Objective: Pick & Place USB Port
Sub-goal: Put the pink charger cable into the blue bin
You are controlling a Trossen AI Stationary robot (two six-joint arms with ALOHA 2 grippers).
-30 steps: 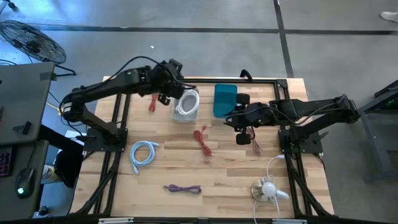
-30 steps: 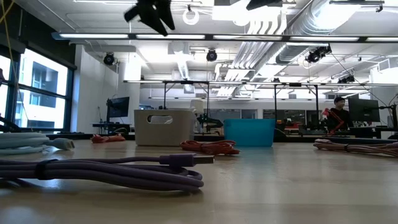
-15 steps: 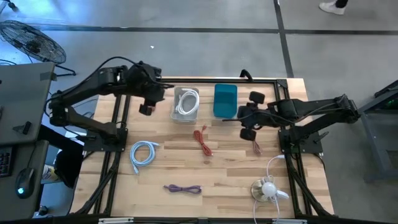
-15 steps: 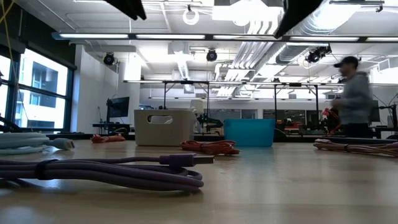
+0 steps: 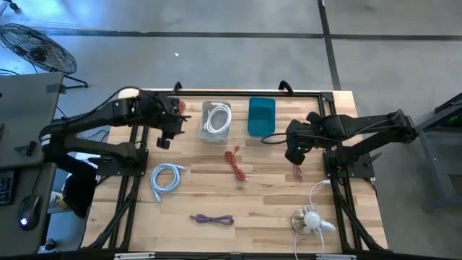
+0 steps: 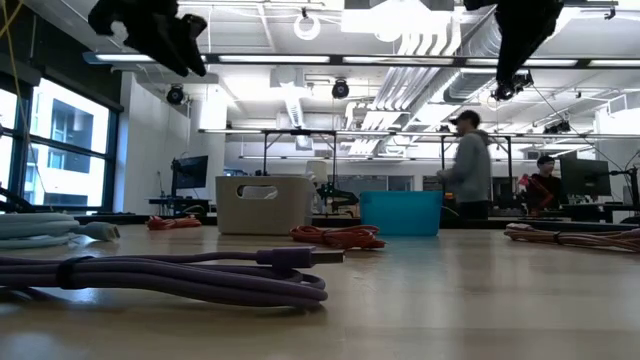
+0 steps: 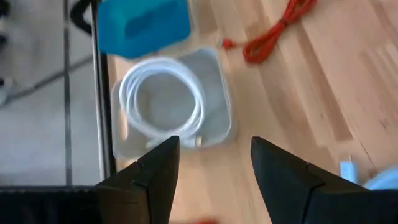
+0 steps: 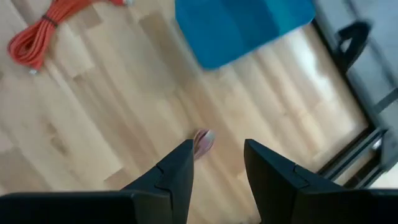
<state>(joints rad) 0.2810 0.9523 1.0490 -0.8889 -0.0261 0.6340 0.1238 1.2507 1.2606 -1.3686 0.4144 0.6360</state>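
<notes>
A coiled white USB cable (image 7: 163,104) lies in the pale bin (image 5: 216,120) at the table's far middle, beside a blue bin (image 5: 261,115). My left gripper (image 7: 214,167) hangs open above the table, left of the pale bin (image 7: 225,118), with nothing between its fingers. My right gripper (image 8: 217,168) is open too and points steeply down, right of the blue bin (image 8: 242,25). A red cable's end (image 8: 202,142) lies on the wood below it. Both grippers also show at the top of the low view, the left (image 6: 160,30) and the right (image 6: 520,35).
Loose cables lie on the wooden table: an orange-red one (image 5: 234,162) in the middle, a red one (image 5: 297,171) under the right arm, a light-blue coil (image 5: 166,178), a purple one (image 5: 212,219) near the front. A white device with a cord (image 5: 312,218) sits near right. A person (image 6: 468,165) walks behind.
My left gripper has drawn back from above the pale bin toward the table's left edge, sinking and rolling as it went. My right gripper has tipped to point more steeply down, rolled, and shifted a little toward the right edge. A person has crossed the room behind.
</notes>
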